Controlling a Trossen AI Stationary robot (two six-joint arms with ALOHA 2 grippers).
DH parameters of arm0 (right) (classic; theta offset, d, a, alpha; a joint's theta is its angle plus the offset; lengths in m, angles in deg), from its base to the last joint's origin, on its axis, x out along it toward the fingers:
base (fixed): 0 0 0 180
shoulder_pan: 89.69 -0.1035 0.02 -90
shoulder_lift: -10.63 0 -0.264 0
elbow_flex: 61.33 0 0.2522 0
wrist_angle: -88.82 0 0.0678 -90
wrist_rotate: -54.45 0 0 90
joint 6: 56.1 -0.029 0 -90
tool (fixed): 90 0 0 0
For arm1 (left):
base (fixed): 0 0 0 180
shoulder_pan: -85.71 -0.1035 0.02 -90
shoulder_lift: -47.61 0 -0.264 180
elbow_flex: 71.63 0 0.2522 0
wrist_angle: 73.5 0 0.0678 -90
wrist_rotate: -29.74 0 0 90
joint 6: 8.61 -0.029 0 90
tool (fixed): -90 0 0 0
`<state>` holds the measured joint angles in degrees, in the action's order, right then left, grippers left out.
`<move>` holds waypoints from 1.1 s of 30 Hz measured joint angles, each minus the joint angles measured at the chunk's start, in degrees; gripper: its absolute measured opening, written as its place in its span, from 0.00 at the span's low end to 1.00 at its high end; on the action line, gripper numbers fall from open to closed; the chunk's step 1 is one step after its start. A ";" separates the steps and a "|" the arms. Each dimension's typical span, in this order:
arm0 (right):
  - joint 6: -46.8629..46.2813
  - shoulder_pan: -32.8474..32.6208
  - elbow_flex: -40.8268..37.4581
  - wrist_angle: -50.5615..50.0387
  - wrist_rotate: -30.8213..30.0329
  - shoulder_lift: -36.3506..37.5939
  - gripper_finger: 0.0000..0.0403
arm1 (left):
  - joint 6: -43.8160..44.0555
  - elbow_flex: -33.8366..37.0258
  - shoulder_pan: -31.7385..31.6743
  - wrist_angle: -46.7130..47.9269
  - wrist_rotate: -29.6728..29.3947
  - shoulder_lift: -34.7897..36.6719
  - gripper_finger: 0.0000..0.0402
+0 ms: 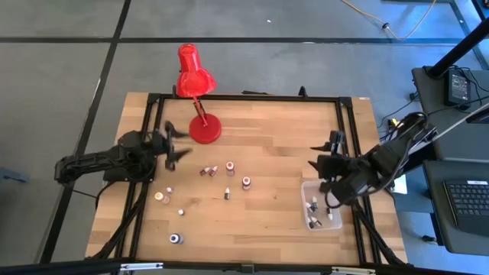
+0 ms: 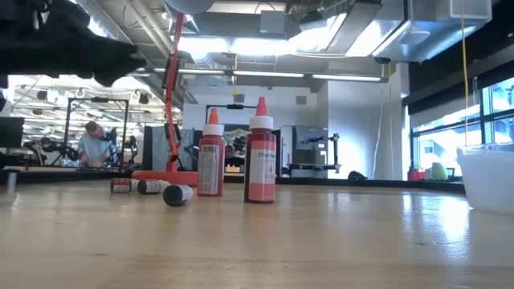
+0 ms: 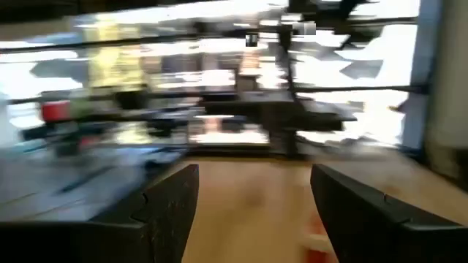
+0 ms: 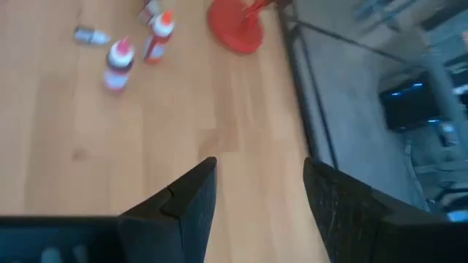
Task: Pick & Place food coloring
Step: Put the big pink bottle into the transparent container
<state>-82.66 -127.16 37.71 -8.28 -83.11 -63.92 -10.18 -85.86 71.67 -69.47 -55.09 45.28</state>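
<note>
Several small food coloring bottles stand or lie scattered on the wooden table's middle, among them one upright and a pair on their sides. In the low view two red bottles stand upright on their bases. More bottles sit in the clear tub at the right. My right gripper hangs open above the table just beyond the tub, with nothing between its fingers. My left gripper is open at the table's left, pointing level across it.
A red desk lamp stands at the far left, its round base close to my left gripper. A black frame runs along the table's edges. Bare wood lies between the scattered bottles and the tub.
</note>
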 joint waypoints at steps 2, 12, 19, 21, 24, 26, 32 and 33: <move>-0.88 -0.55 -5.02 2.31 1.16 2.49 0.51 | 1.45 0.00 2.51 -0.47 6.59 -2.55 0.65; 5.89 -0.72 -31.57 42.64 15.09 15.07 0.51 | 6.10 -2.49 19.26 -18.74 -4.99 -21.51 0.65; 21.04 2.46 -38.12 65.98 19.44 15.15 0.51 | 4.23 -10.90 28.31 -25.27 -12.60 -41.49 0.65; 23.00 3.53 -38.62 67.88 22.79 14.87 0.51 | 3.93 -13.93 30.24 -25.20 -12.59 -47.40 0.65; 24.56 5.01 -39.18 70.72 28.61 14.63 0.51 | 5.40 -17.87 32.52 -25.30 -12.59 -54.37 0.65; 25.89 5.67 -40.20 72.74 31.99 14.23 0.51 | 8.46 -19.61 33.83 -25.29 -12.60 -58.19 0.65; 28.69 6.29 -42.49 81.68 34.15 10.50 0.51 | 13.23 -21.40 37.94 -25.21 -13.05 -65.46 0.65; 28.74 6.29 -42.50 82.57 34.15 9.64 0.51 | 14.73 -21.40 38.40 -25.26 -13.28 -66.17 0.65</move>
<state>-53.92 -120.87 -4.79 74.29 -48.96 -54.28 4.55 -107.26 110.08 -94.73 -68.37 -20.88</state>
